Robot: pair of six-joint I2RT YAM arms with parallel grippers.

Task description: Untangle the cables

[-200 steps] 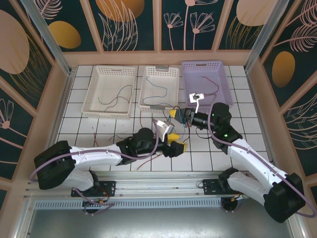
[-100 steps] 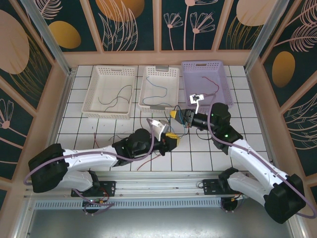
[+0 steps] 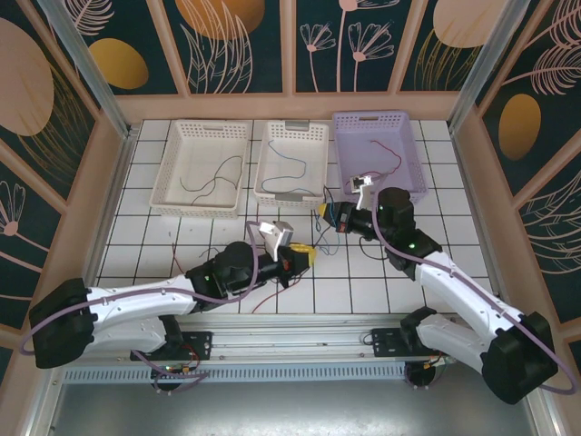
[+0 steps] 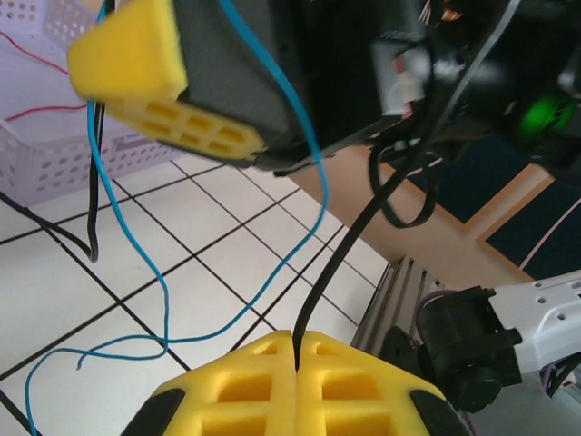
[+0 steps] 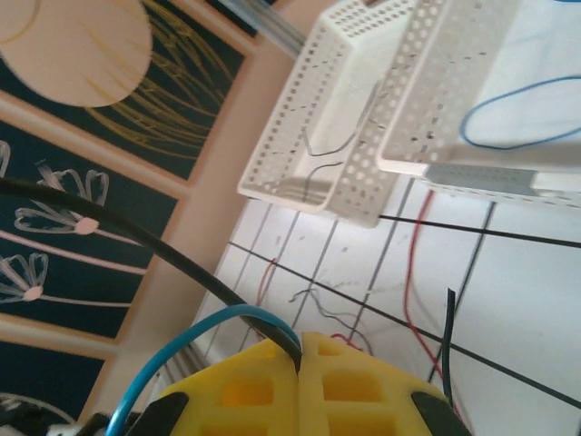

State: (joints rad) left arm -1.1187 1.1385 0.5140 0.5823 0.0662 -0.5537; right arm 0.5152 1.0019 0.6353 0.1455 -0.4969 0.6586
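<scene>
At the table's (image 3: 154, 245) centre, the left gripper (image 4: 295, 350) is clamped on a black cable (image 4: 325, 272). Beyond it, the right gripper (image 5: 300, 359) pinches black and a blue cable (image 5: 231, 311). Along the far edge, trays (image 3: 195, 211) hold three sorted cables (image 3: 213, 177); the pinched ones look not yet apart.

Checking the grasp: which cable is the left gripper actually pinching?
The black cable, clamped in the shut left gripper; the blue cable hangs loose beside it, not gripped.

The left gripper (image 4: 297, 350) and right gripper (image 5: 300, 350) have yellow pads. Among the wires are a black cable (image 4: 331, 261), a blue cable (image 4: 166, 309) and a red cable (image 5: 408, 272). The table (image 3: 399, 291) is white tile with dark grid lines, one basket (image 3: 416, 168) is lilac, and the walls (image 3: 245, 45) are dark teal with orange discs and pink plant outlines.
</scene>
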